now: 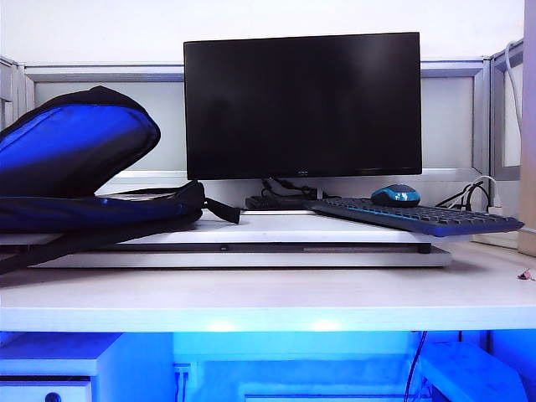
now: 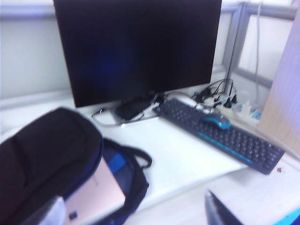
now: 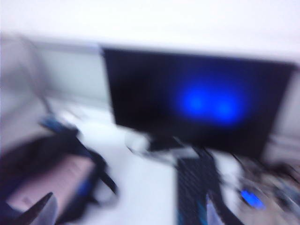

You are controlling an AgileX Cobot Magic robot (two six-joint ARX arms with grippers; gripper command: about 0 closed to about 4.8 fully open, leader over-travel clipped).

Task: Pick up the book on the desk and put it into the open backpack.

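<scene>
1. Left hand (image 2: 136,213): fingers spread wide, empty, held up in front of the desk.
2. Right hand (image 3: 126,213): also spread wide and empty, in a blurred view, above the counter (image 1: 268,301).
3. The book (image 2: 96,194), pale pink, lies inside the open backpack.
4. The backpack rests on a white board (image 1: 335,230), left of the monitor (image 1: 301,105).
5. A keyboard (image 1: 414,216) with a mouse (image 1: 395,195) sits to the right.
</scene>
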